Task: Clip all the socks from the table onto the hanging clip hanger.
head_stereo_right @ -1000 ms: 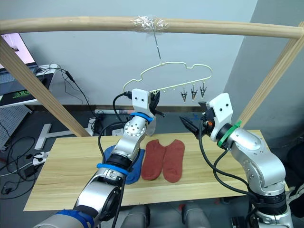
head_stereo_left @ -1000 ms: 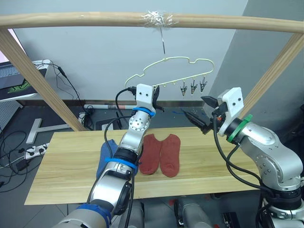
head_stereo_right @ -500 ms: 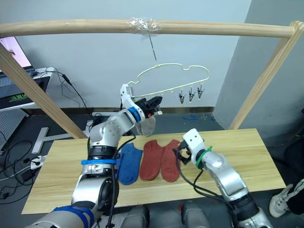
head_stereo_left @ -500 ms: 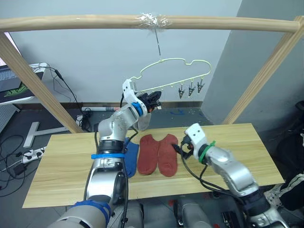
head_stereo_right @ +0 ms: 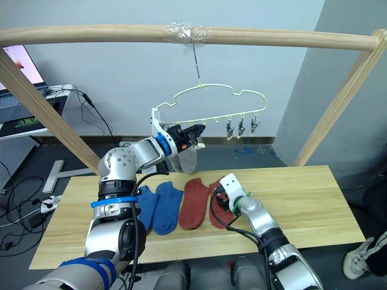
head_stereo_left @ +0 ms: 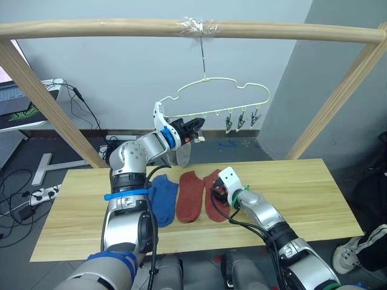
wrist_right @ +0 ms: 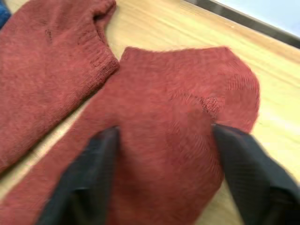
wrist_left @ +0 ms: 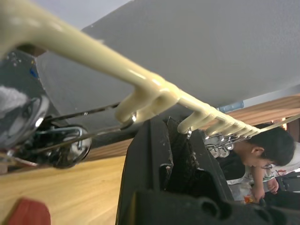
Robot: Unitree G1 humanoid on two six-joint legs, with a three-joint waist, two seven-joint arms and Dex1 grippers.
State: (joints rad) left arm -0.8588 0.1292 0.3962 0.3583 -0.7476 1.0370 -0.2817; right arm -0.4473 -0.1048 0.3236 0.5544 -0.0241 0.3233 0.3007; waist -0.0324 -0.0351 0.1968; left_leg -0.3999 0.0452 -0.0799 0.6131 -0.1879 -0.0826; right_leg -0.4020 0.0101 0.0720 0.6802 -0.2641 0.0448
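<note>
Wood table (head_stereo_right: 314, 199) under a rail (head_stereo_right: 91, 33). Two blue socks (head_stereo_right: 158, 208) and two red socks (head_stereo_right: 195, 202) lie side by side on it. R gripper (wrist_right: 164, 180), fingers apart, straddles the rightmost red. L gripper (head_stereo_right: 195, 134) holds a clip up at the hanger (head_stereo_right: 208, 109), fingers clamped on it.

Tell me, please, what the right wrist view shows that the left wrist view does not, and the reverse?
Right wrist view: the open right gripper just above a rust-red sock, with a second rust-red sock alongside. Left wrist view: the left gripper up at the cream clip hanger beside a metal clip, and a person in the background. Both show the wooden table.
</note>
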